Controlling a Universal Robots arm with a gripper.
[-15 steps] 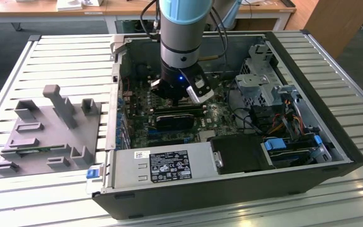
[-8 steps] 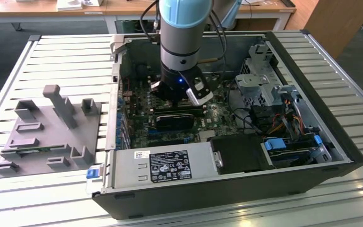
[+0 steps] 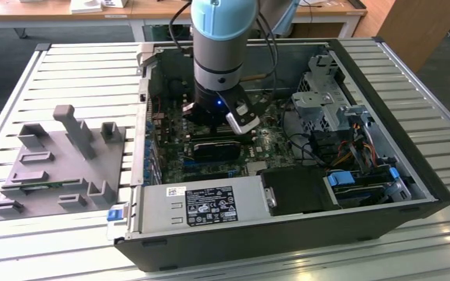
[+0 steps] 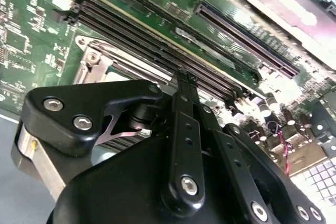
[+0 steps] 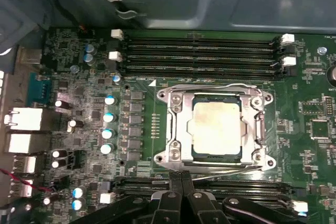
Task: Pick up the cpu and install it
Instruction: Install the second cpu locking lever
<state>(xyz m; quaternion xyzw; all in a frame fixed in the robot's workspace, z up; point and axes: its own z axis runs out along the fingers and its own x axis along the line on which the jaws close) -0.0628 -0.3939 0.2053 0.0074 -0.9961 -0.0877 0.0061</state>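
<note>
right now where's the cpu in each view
Exterior view: no cpu can be made out; the arm stands over that part of the motherboard.
First wrist view: the cpu sits in the metal socket frame, mid-picture.
Second wrist view: only the socket frame's corner and a sliver of the cpu show beside the gripper's black linkage; the rest is hidden.
Shared landmark: the black memory slots alongside the socket.

cpu (image 5: 216, 128) in motherboard (image 5: 94, 77) socket, between memory slots (image 5: 199, 51).
</note>
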